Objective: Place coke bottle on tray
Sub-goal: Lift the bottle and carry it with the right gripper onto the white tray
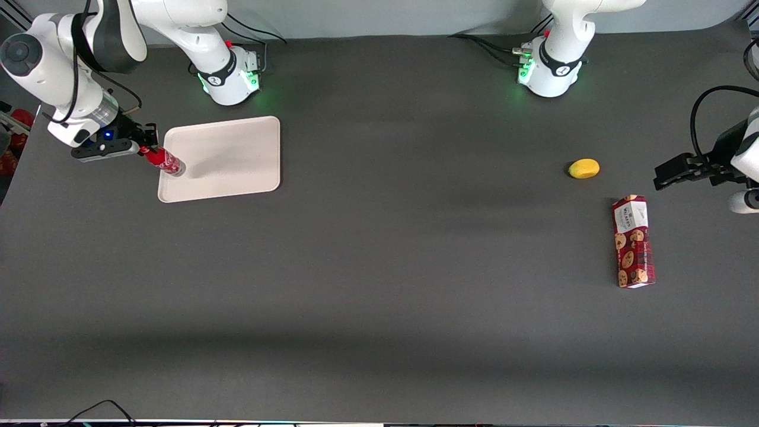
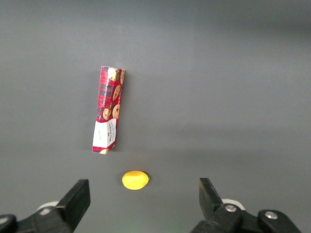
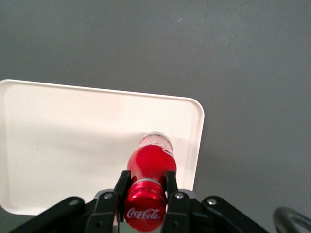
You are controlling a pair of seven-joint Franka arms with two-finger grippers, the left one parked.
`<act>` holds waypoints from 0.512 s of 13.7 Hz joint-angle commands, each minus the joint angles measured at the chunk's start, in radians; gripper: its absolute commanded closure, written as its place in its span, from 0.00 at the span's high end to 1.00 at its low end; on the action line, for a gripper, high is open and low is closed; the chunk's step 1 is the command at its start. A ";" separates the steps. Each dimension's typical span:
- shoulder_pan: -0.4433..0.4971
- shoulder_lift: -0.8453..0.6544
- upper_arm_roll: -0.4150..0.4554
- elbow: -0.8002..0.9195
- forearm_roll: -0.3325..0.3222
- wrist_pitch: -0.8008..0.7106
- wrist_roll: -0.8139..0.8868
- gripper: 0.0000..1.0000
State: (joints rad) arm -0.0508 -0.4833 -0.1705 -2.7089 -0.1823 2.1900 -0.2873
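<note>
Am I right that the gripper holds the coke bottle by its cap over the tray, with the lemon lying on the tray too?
Not quite. The gripper does hold the coke bottle by its cap over the tray, but the lemon lies on the bare table toward the parked arm's end, near the cookie box. The front view shows it.

Front view looks steeply down over the whole counter (image 1: 379, 296). Right wrist view looks closely down past the pincer (image 3: 146, 187) onto the tray (image 3: 58, 145), also seen in front view.
</note>
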 commanded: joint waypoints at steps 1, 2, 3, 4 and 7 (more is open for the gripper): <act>-0.018 -0.032 -0.085 -0.048 -0.041 0.054 -0.104 0.00; -0.018 -0.031 -0.118 -0.049 -0.060 0.054 -0.116 0.00; -0.018 -0.023 -0.141 -0.049 -0.068 0.059 -0.125 0.00; -0.018 -0.011 -0.156 -0.054 -0.069 0.076 -0.134 0.00; -0.018 0.014 -0.178 -0.071 -0.069 0.108 -0.136 0.00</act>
State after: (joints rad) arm -0.0665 -0.4762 -0.3391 -2.7675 -0.2331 2.2658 -0.4040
